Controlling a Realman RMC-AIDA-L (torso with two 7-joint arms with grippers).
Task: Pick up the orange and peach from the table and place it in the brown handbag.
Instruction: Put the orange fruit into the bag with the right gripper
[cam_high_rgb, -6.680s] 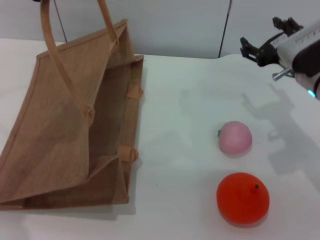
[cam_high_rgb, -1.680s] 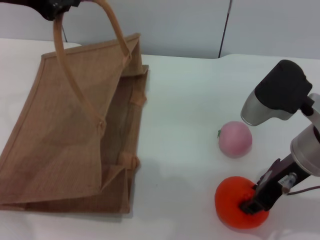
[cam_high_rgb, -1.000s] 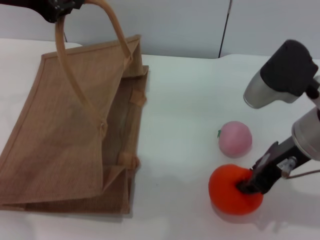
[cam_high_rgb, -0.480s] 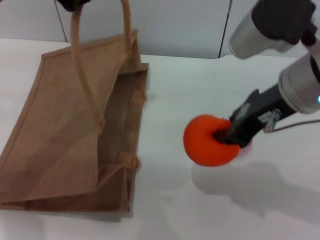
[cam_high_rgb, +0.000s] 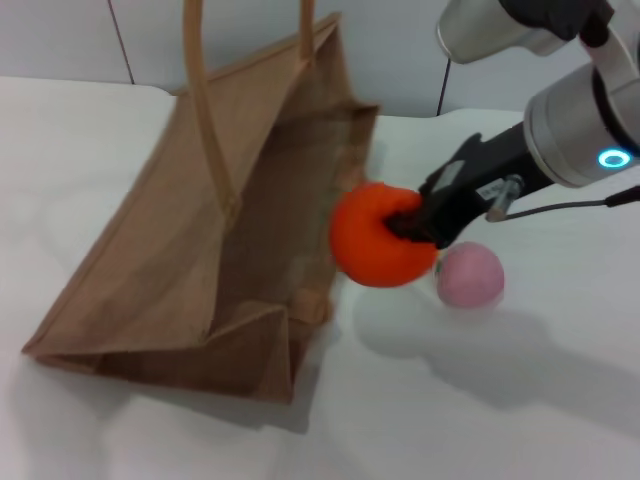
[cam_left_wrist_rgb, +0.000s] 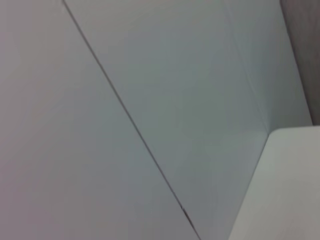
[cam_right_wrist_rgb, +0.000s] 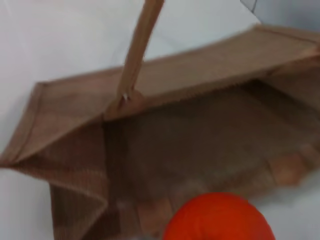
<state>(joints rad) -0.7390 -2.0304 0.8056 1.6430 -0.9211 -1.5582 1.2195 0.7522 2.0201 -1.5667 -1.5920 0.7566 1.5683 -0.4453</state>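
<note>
Now airborne | orange (cam_high_rgb: 378, 247) lifted off tabletop (cam_high_rgb: 520, 400), gripped in right hand (cam_high_rgb: 418, 226), brought to brown handbag (cam_high_rgb: 230, 240) mouth, raised | peach (cam_high_rgb: 470, 276) unmoved | left hand nearly shut | drop-in likely next

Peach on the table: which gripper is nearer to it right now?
Right. The right gripper hangs just above and beside the peach, shut on the orange at the brown handbag mouth. The left gripper is farther off.
</note>
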